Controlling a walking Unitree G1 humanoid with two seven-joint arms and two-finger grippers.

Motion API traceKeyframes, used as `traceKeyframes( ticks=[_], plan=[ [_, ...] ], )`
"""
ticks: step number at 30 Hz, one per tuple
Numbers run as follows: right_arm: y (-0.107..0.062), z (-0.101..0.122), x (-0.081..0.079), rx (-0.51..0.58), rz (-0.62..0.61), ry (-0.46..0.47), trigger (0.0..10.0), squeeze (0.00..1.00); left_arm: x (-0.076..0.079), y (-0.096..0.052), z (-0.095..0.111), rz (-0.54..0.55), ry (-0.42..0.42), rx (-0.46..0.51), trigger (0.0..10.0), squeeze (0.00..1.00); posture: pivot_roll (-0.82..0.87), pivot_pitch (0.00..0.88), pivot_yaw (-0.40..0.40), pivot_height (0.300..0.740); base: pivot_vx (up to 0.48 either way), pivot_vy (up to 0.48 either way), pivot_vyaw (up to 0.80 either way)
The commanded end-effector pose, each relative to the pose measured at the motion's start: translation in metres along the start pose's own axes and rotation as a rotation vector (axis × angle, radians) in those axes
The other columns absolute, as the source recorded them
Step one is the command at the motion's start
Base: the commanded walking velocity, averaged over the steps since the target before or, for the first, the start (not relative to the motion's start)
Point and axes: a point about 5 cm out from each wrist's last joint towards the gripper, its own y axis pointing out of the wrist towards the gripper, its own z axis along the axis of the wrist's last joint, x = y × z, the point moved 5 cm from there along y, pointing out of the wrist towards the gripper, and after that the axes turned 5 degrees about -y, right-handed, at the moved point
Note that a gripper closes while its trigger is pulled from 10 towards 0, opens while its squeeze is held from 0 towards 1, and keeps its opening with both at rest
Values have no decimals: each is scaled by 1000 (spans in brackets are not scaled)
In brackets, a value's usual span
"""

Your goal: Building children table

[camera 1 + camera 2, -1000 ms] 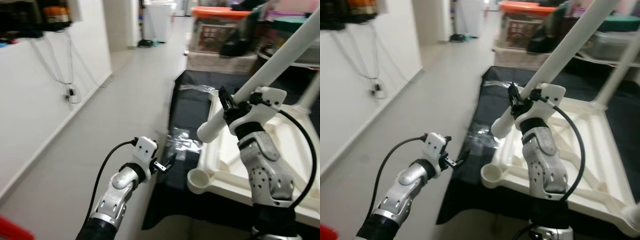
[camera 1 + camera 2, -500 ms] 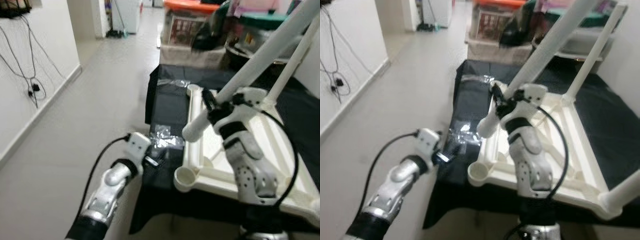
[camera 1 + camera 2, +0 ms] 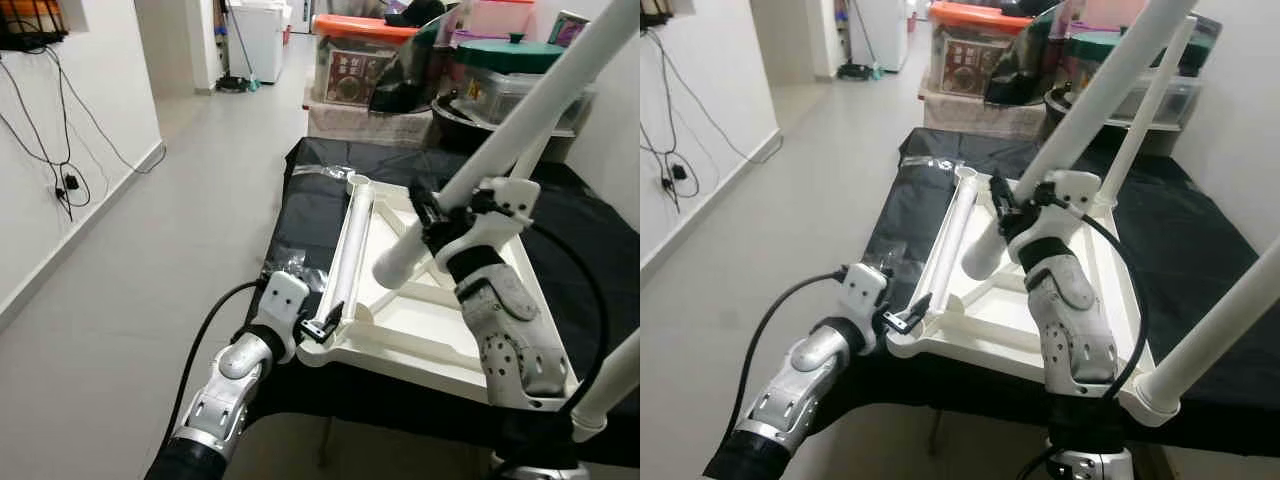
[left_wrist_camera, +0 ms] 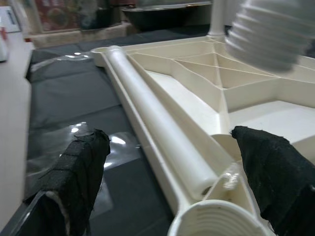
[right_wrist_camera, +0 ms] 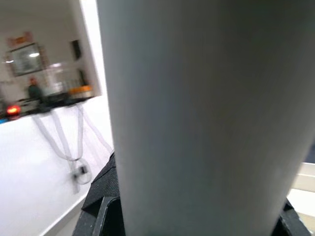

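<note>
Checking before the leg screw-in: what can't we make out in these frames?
- Top end of the table leg held by the right gripper: cut off by both eye views' upper edge.
- Right wrist view: leg blocks the fingers.
- Corner socket by the left gripper: cut off by the left wrist view's edge.

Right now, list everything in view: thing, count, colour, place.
Table top: one, cream, upside down on the black cloth.
Table legs: two fitted, white, one at the far right corner, one at the near right corner.
Loose leg: one, white, held slanting above the table top.
Black cloth: one, under the table top.
Storage boxes: several, orange and green lids, beyond the cloth.
Cables: dark, on the left wall.
Left gripper: open, at the table top's near left corner socket.
Right gripper: shut on the loose leg.
</note>
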Motion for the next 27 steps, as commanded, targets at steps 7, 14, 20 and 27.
traceKeyframes(
  ticks=[7,14,20,27],
  plan=[
    [4,0,-1,-10,51,-14,10000,0,-7,-7,-3,33,12,-15,10000,0,82,0,-113,740,0,0,571],
    [3,-1,2,-23,60,-15,10000,0,0,-13,-8,14,-2,-29,10000,0,84,0,-110,740,0,0,800],
    [2,2,9,-33,84,-5,10000,0,12,-21,-13,-46,-42,-52,10000,0,89,0,-102,740,0,0,133],
    [-16,-2,5,-113,320,90,10000,0,34,-42,-15,-153,-103,-78,10000,0,95,56,-87,740,0,0,0]
  ],
)
